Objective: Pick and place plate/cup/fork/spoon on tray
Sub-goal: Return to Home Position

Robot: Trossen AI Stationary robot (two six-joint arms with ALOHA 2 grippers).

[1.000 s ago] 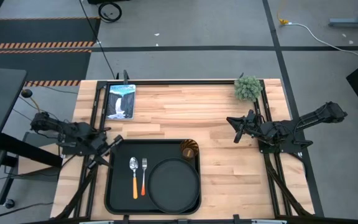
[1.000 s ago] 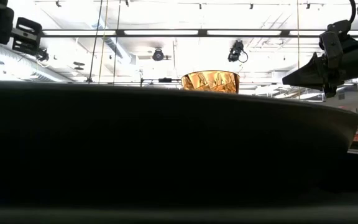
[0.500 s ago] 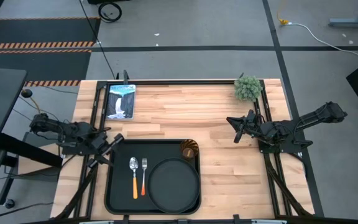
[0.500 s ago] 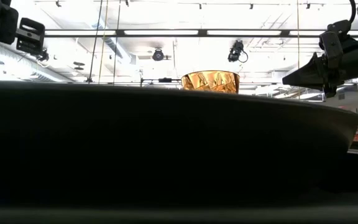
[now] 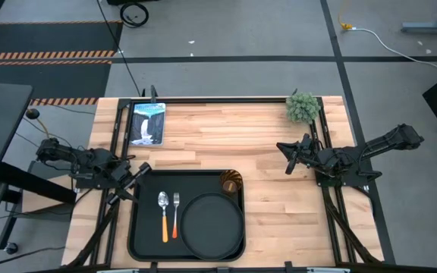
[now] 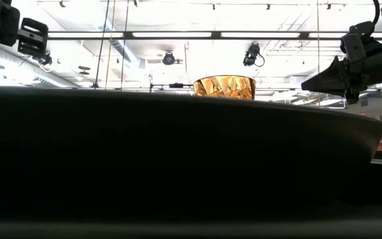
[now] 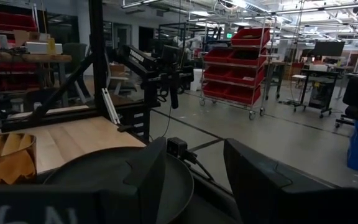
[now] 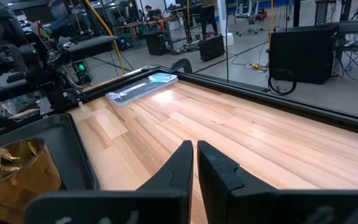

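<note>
Silver spoon [image 5: 163, 214] and fork [image 5: 176, 213] parallel, handles toward tray's [image 5: 141, 241] near edge

A dark plate rim fills most of the frame. Above its edge rises the top of the amber cup [image 6: 225, 86]. The right hand [image 6: 310, 84] hangs at upper right, fingers together, pointing left. Part of the left arm [image 6: 18, 33] shows at upper left. Ceiling lights run behind.
</note>
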